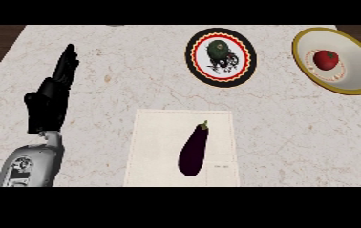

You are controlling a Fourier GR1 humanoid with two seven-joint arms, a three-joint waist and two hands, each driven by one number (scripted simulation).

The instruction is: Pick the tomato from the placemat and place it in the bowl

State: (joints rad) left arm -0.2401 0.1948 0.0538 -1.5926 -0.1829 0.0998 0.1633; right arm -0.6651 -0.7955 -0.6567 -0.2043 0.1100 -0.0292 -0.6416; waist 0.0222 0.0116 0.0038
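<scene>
The red tomato [325, 59] lies inside the yellow-rimmed bowl [304, 45] at the counter's right edge. A pale placemat [158, 127] lies in the lower middle with a dark purple eggplant [194, 149] on it. My left hand [51, 97] stands at the left side, fingers straight and pointing up, holding nothing, far from the bowl and the placemat. My right hand does not show in this view.
A round plate [199, 68] with a black rim and a red-yellow band sits at the back middle, carrying a dark green round vegetable [220, 49]. The marble counter's left edge [13, 43] runs close to my left hand.
</scene>
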